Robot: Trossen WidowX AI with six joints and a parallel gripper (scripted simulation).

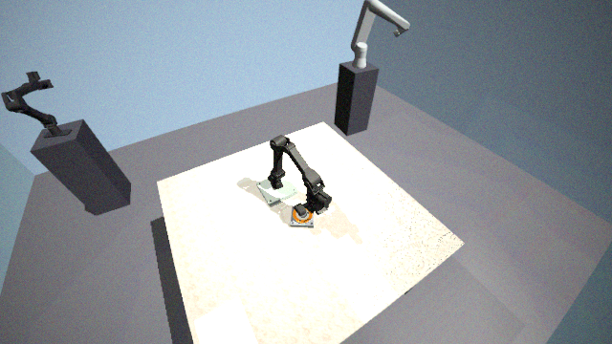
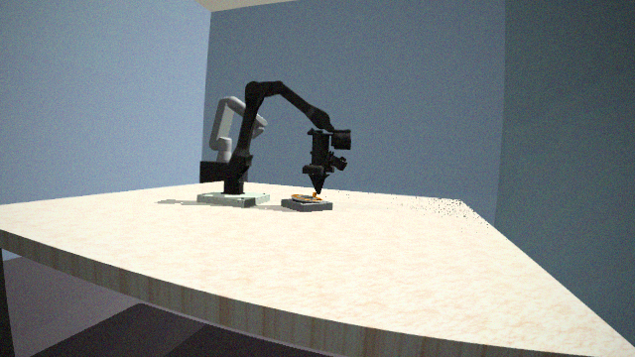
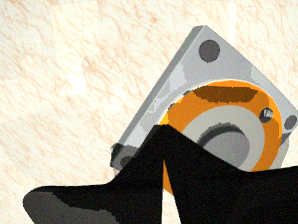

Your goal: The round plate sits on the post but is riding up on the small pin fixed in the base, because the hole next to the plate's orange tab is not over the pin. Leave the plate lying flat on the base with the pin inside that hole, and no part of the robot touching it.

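Observation:
The grey square base (image 1: 295, 225) (image 2: 304, 206) (image 3: 192, 65) carries the round orange-and-grey plate (image 1: 302, 221) (image 2: 297, 197) (image 3: 273, 137), around the grey post (image 3: 229, 146). In the exterior view the plate looks tilted, its left side higher. Its orange tab (image 2: 315, 194) stands up at the right; a bright edge of it seems to show in the wrist view beside the fingertips. My gripper (image 2: 318, 192) (image 3: 161, 131) is shut and empty, pointing down with its tips at or just above the tab; contact cannot be told. A hole (image 3: 266, 115) shows in the ring. The pin cannot be made out clearly.
The arm's pale mounting plate (image 1: 269, 195) (image 2: 213, 199) is close to the base on the same table (image 1: 239, 268) (image 2: 248, 248). Two other arms stand on dark pedestals (image 1: 86, 167) (image 1: 356, 96) beyond the table.

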